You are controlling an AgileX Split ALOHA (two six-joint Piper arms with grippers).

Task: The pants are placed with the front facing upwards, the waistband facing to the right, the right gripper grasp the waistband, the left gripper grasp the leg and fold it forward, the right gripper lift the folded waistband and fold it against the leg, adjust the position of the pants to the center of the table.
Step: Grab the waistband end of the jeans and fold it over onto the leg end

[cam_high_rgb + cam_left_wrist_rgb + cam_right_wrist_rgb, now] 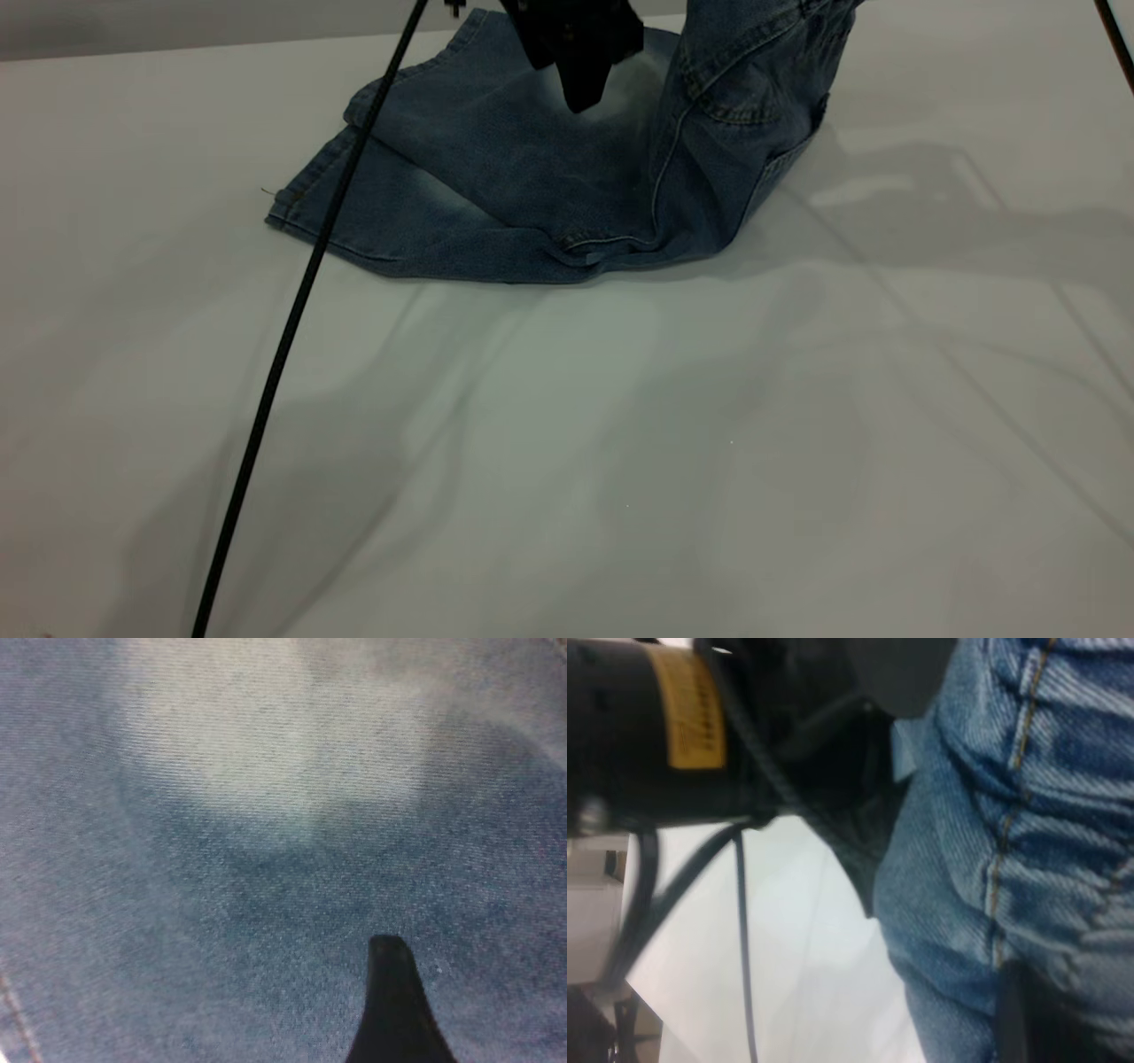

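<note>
Exterior view: my left end effector (580, 75) hung over the folded pants (532, 177), grip state unreadable; a black cable (301, 292) crossed them, surface (620, 443) lying open nearer the camera.

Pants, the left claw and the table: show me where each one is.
pants (496, 168): exterior view, on the flat faded leg panel.
left claw (580, 84): exterior view, on its black tip hanging over the pants.
table (620, 443): exterior view, on bare surface in front of the pants.
</note>
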